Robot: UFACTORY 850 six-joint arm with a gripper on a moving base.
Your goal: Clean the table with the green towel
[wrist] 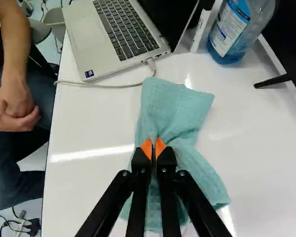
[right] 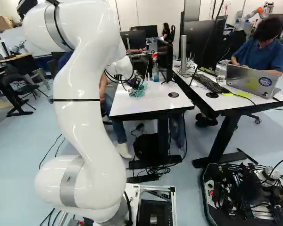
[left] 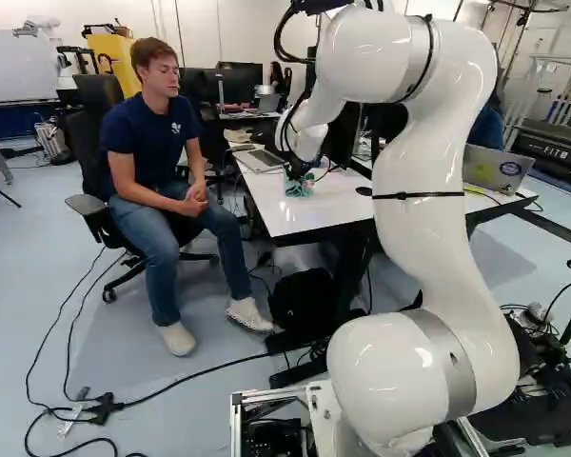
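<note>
At the upper middle of the right base view, a robot arm [right: 82, 108] reaches over a white table [right: 153, 101] and its jaws are closed on a crumpled green towel [wrist: 172, 111], pinching a fold between orange pads [wrist: 160, 146]. The towel lies on the table directly under the jaws, its long axis running roughly the way they point, with one part spreading ahead. A laptop [wrist: 86, 42] and its cable [wrist: 108, 86] are just beyond that far end, a spray bottle [wrist: 232, 34] farther off to one side. A seated person [left: 157, 171] is at the upper left of the left base view. Wiping probably calls for a sideways sweep, clear of the cable; how firmly the cloth presses down is hard to judge
</note>
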